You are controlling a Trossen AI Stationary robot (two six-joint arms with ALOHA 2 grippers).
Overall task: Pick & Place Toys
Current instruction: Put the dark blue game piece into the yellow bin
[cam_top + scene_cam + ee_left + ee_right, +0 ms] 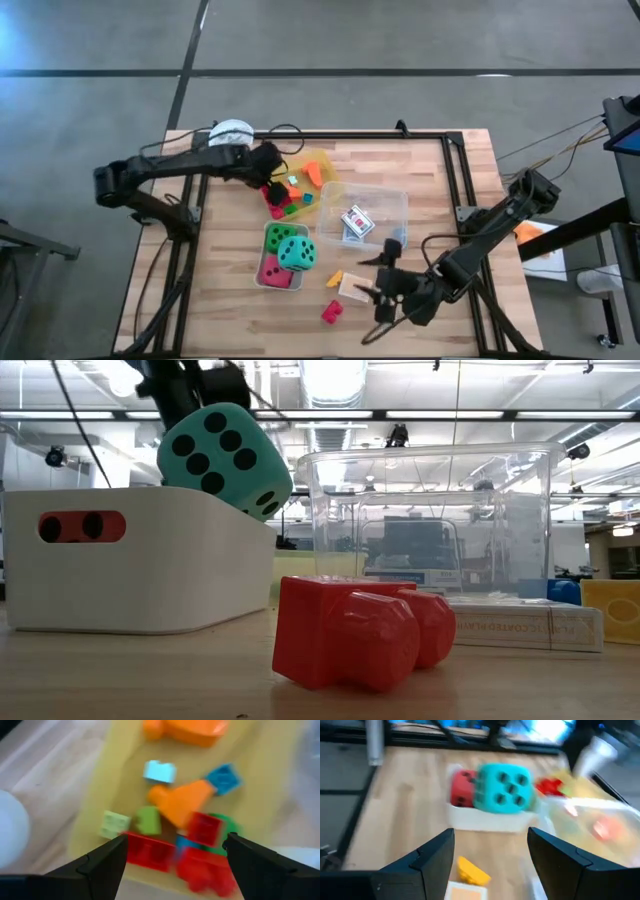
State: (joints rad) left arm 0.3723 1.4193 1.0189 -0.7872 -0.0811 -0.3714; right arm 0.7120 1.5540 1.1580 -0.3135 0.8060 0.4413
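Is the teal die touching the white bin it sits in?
Touching. The low view shows the teal die resting tilted on the white bin's rim; the high view shows it lying inside that bin.

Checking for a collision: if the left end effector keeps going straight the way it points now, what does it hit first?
Most likely the red block in the yellow tray: it lies directly between the open left end effector's fingers, nearest of the pile, though depth is hard to judge.

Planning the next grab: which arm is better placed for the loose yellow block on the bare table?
Right. Its open pincer hovers by the yellow block; the left pincer is far off, above the yellow tray.
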